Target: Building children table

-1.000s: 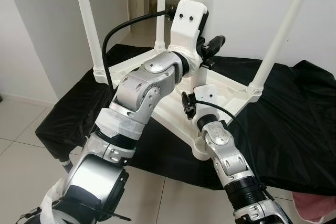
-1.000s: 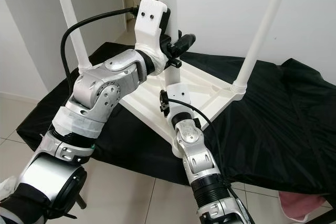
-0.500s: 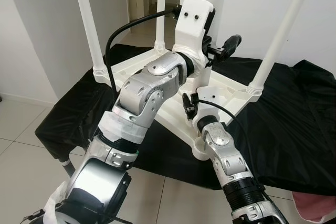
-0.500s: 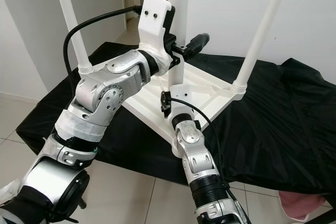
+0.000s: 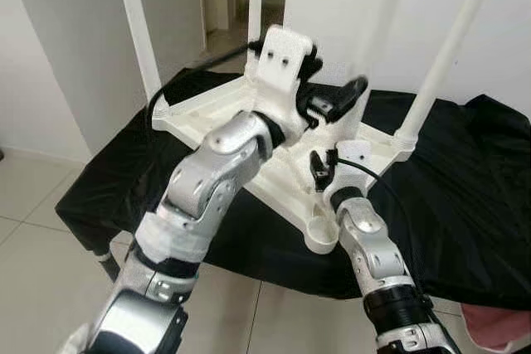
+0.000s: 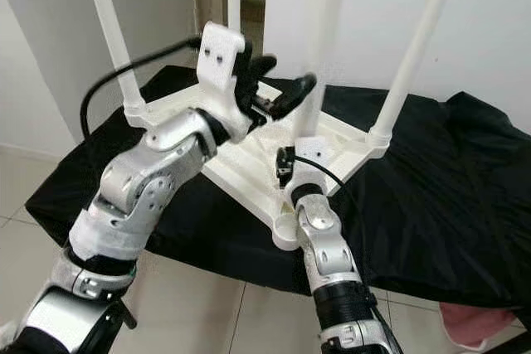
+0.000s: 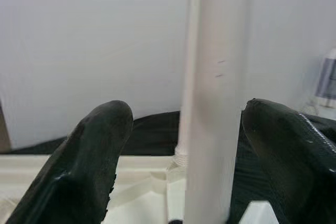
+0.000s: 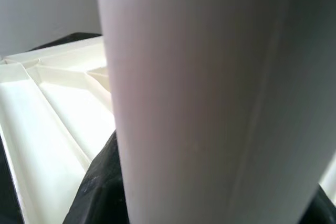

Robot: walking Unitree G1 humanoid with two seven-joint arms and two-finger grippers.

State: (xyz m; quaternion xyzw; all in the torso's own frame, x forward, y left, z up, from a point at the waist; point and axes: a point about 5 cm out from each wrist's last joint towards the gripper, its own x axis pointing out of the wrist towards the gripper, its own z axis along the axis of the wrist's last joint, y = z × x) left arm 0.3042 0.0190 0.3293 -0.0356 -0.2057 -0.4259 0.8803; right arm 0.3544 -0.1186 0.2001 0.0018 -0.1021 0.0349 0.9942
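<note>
Black fingers of the left pincer (image 7: pixel 181 145) are standing spread wide on either side of the loose white leg (image 7: pixel 215 98), with a gap at least on one side, so it is no longer clamping that leg as it was half a second ago. The left arm has moved only a little, with the leg still between its fingers. The right pincer (image 5: pixel 322 170) is staying low at the leg's foot; its wrist view is showing the tube pressed close against dark fingers, which reads as a grip, and it now seems to be carrying the leg alone.

That leg, blurred and leaning, is hanging above the upturned white tabletop (image 5: pixel 249 176), not yet seated in the open corner socket (image 5: pixel 320 234) nearest the robot.

Counting: three legs standing in their sockets, one leg in hand, one socket waiting, one tabletop on the black cloth (image 5: pixel 465 196).
</note>
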